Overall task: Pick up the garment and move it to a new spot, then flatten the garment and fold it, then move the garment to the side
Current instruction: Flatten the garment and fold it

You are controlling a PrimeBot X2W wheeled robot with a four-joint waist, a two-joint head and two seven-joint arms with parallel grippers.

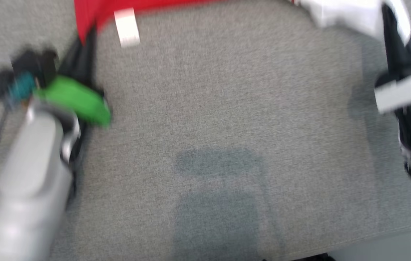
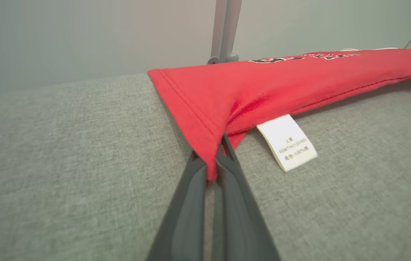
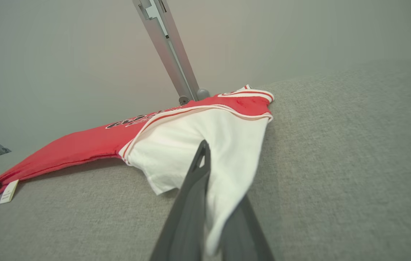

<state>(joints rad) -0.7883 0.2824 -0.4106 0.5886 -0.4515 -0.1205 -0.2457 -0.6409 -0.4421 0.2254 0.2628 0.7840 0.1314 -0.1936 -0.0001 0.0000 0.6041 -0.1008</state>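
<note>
Grey surface; 1 garment; 2 claws pinching it

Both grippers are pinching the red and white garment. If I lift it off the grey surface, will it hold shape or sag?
Probably floppy: the garment bunches into a narrow band between the left gripper and the right gripper, and its white sleeve drapes over that gripper's fingers. Likely light: small pinches at the corners hold it. Expect the middle to sag.
</note>
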